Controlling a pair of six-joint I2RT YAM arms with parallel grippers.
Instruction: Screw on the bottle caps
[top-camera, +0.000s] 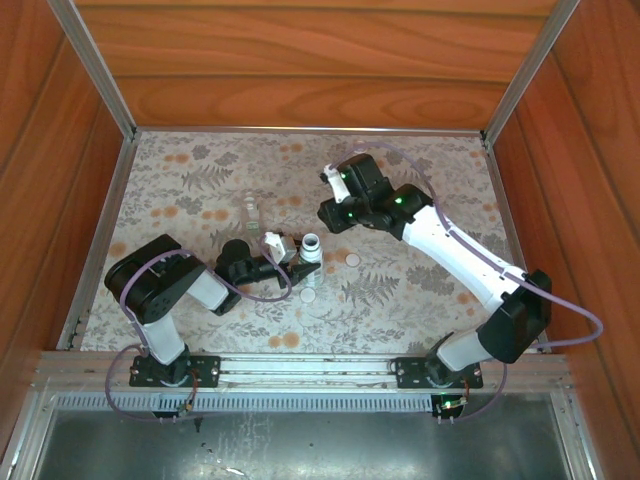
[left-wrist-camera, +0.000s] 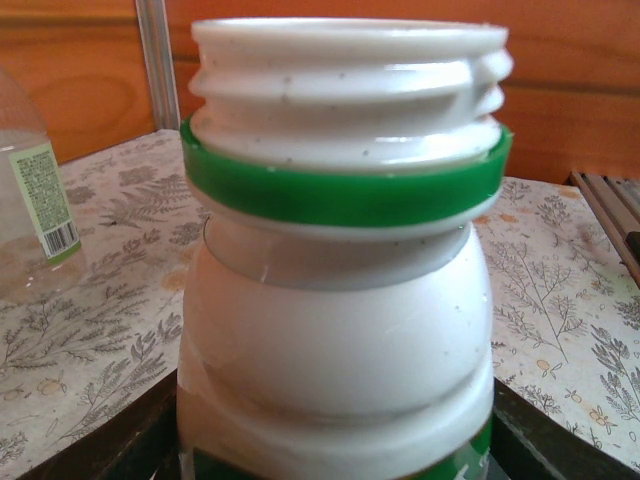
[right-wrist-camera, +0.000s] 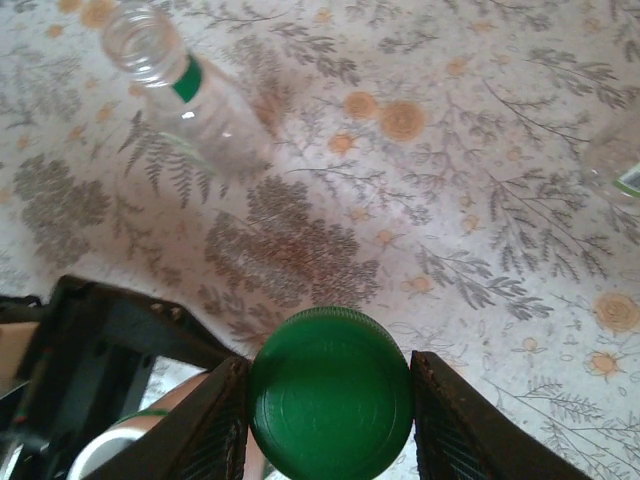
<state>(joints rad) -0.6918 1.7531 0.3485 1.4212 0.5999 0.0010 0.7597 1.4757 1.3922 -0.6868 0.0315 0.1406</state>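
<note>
One dark green cap (right-wrist-camera: 330, 392) is sitting pinched between the right claw's (right-wrist-camera: 330, 402) fingers. The left claw (top-camera: 290, 250) is clamping the white bottle (left-wrist-camera: 340, 300) upright (threads bare). Two white caps (top-camera: 352, 259) are lying on the floral tabletop (top-camera: 420, 290) near the left claw.

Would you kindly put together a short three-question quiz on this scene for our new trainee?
1. True or false: the white bottle in the left gripper is already capped.
2. The right gripper holds a cap. What is its colour? A white, B dark green, C blue.
3. Fill in: ___ white caps lie loose on the table in the top view.
Key: 1 false; 2 B; 3 two.
</note>
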